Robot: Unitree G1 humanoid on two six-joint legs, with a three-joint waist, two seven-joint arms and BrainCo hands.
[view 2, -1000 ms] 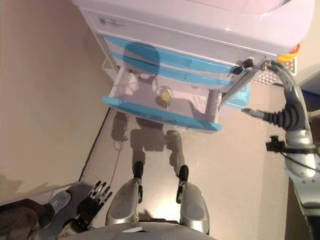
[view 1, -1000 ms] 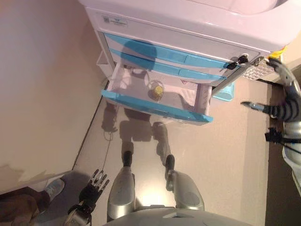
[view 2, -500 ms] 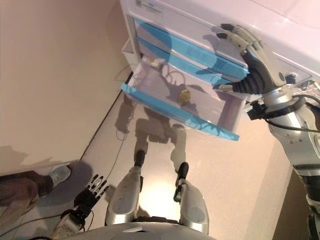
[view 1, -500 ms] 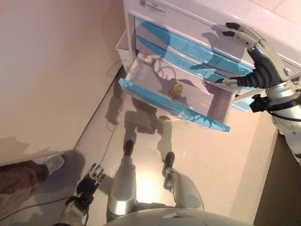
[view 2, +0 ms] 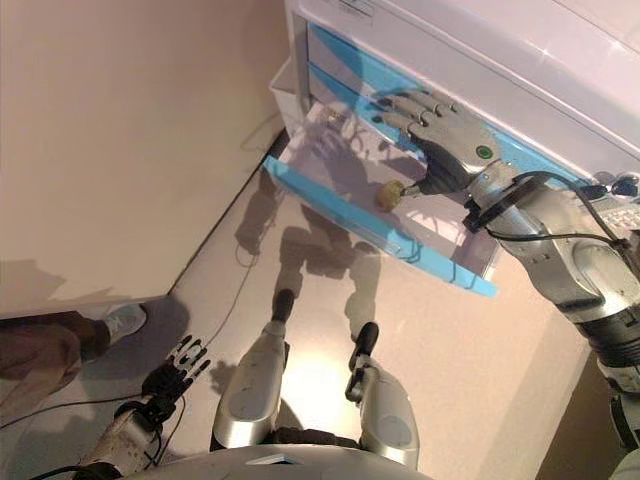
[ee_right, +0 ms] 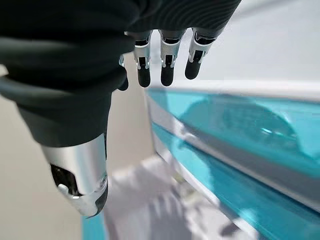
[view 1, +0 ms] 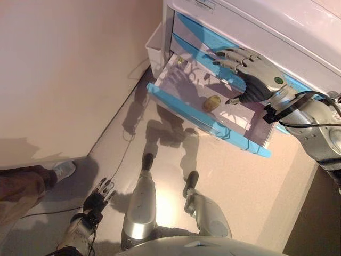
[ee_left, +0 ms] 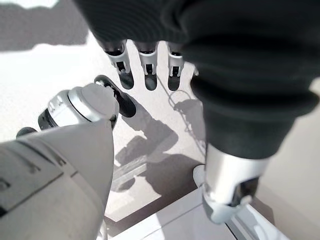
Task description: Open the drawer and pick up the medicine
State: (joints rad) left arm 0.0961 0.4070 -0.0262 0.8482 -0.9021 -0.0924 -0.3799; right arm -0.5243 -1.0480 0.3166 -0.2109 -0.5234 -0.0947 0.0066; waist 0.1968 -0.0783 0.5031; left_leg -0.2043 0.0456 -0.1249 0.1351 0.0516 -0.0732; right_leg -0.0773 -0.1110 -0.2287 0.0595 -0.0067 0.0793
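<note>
A white cabinet [view 1: 277, 21] has blue drawer fronts, and its lowest drawer [view 1: 202, 114] stands pulled open. A small medicine bottle with a yellow cap [view 1: 211, 103] lies inside it; it also shows in the right eye view [view 2: 388, 193]. My right hand [view 1: 248, 72] is open and hovers over the drawer's right part, fingers spread, thumb tip just beside the bottle and holding nothing. Its wrist view shows straight fingers [ee_right: 167, 70] before the blue fronts [ee_right: 240, 125]. My left hand [view 1: 96, 200] hangs open and empty at the lower left.
A second small item [view 1: 180, 60] lies at the drawer's back left. A white bin [view 1: 155, 45] hangs on the cabinet's left side. A beige wall [view 1: 69, 69] stands close on the left. A person's shoe [view 1: 63, 170] and leg [view 1: 21, 189] are on the floor at left.
The camera has shifted. My right hand has come down from the cabinet's upper front to over the open drawer, close by the bottle. The left hand still hangs.
</note>
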